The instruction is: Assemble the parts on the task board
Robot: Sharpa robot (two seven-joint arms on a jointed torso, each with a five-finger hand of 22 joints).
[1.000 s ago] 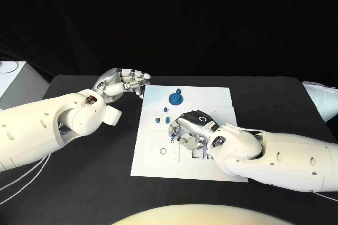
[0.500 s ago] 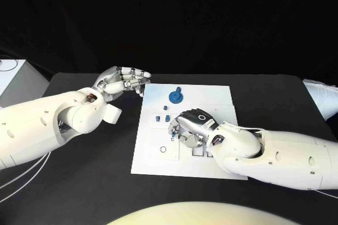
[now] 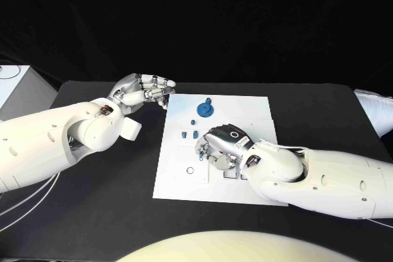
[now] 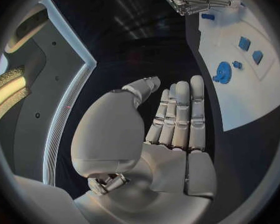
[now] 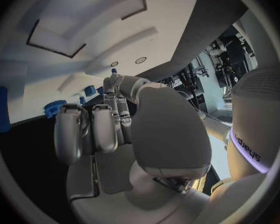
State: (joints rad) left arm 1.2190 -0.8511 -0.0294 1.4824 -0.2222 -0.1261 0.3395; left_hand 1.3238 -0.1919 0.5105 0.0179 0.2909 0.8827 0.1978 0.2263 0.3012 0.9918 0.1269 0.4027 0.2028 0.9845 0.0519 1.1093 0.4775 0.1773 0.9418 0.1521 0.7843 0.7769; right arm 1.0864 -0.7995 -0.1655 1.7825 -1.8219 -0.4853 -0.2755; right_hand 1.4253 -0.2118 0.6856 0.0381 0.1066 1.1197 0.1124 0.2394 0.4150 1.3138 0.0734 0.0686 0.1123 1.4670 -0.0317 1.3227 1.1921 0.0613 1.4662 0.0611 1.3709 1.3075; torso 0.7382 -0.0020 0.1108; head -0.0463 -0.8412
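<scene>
A: Why is my right silver hand [image 3: 220,147] low over the flat white task board [image 3: 246,108]?

B: I judge it is seating a small blue plastic peg [image 3: 200,150] pinched in its fingers [image 3: 204,154] at mid-board.

A: And my left hand [image 3: 141,92]?

B: It hovers off the board above the matte black tabletop [image 3: 98,216], fingers curled, holding nothing. The blue toothed gear [image 3: 205,109] lies flat on the board's far part.

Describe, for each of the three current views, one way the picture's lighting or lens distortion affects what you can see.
Head view: the white task board stands out brightly against the black table. Left wrist view: fisheye bends the board's straight edge beside the left hand. Right wrist view: the right hand looms large and shadowed.
</scene>
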